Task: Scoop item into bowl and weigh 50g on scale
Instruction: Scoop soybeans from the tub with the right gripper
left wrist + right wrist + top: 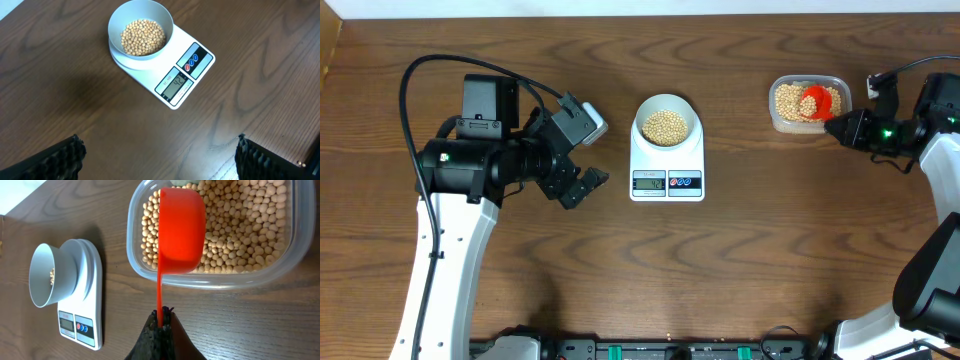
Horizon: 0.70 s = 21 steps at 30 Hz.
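A white bowl [667, 123] holding tan beans [666, 126] stands on the white scale [667, 172]; both show in the left wrist view, bowl [141, 29] and scale [172, 87], whose display reads about 42. My right gripper [161, 317] is shut on the thin handle of a red scoop [181, 232], which hangs over the beans [240, 230] in the clear tub [220, 282]. In the overhead view the scoop [815, 100] is above the tub [808, 104] at the right. My left gripper [582, 155] is open and empty, left of the scale.
The table's far edge runs along the top of the overhead view. The right arm [930, 130] reaches in from the right edge. The left arm [470, 165] lies left of the scale.
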### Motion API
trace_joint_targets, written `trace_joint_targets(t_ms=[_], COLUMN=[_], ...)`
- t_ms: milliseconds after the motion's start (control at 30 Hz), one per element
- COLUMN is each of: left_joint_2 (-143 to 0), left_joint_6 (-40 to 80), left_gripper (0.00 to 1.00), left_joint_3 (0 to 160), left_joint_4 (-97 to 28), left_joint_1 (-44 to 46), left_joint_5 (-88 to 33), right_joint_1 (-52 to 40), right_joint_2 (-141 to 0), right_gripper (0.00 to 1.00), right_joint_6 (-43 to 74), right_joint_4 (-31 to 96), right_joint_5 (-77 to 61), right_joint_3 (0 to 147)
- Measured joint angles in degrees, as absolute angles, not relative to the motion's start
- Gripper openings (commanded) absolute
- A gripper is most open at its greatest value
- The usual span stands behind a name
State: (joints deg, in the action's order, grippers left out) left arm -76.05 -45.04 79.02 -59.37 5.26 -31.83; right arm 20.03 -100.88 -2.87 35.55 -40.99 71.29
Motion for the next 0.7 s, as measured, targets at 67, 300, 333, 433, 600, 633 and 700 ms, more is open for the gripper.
trace_joint_targets(t_ms=[67, 300, 333, 433, 600, 633, 700], left_joint_2=[-76.05, -76.05, -76.05, -76.05, -76.05, -76.05, -76.05], left_joint_6=[-45.04, -45.04, -45.04, -45.04, -45.04, -45.04, -45.04], left_gripper=[0.98, 0.98, 0.98, 0.98, 0.98, 0.98, 0.98], left_joint_3=[79.02, 79.02, 79.02, 79.02, 79.02, 79.02, 79.02], left_joint_4=[-59.37, -59.37, -59.37, -59.37, -59.37, -59.37, -59.37], left_joint_1=[5.26, 5.26, 5.26, 5.26, 5.26, 5.26, 5.26], left_joint_5=[-31.83, -31.83, -31.83, -31.83, -31.83, -31.83, -31.83], right_joint_1=[20.03, 20.03, 20.03, 20.1, 21.15, 21.52, 22.24], right_joint_2=[-100.88, -100.88, -100.88, -100.88, -100.88, -100.88, -100.88], right_gripper=[0.01, 0.01, 0.01, 0.01, 0.01, 0.01, 0.01], right_joint_6=[-2.87, -2.85, -2.87, -2.85, -2.72, -2.68, -2.66], right_joint_4=[35.55, 35.57, 35.62, 35.77, 36.12, 36.25, 36.47], right_joint_5=[-41.25, -43.35, -43.64, -44.97, -46.68, -46.83, -47.37], right_joint_3=[71.29, 71.29, 71.29, 71.29, 71.29, 71.29, 71.29])
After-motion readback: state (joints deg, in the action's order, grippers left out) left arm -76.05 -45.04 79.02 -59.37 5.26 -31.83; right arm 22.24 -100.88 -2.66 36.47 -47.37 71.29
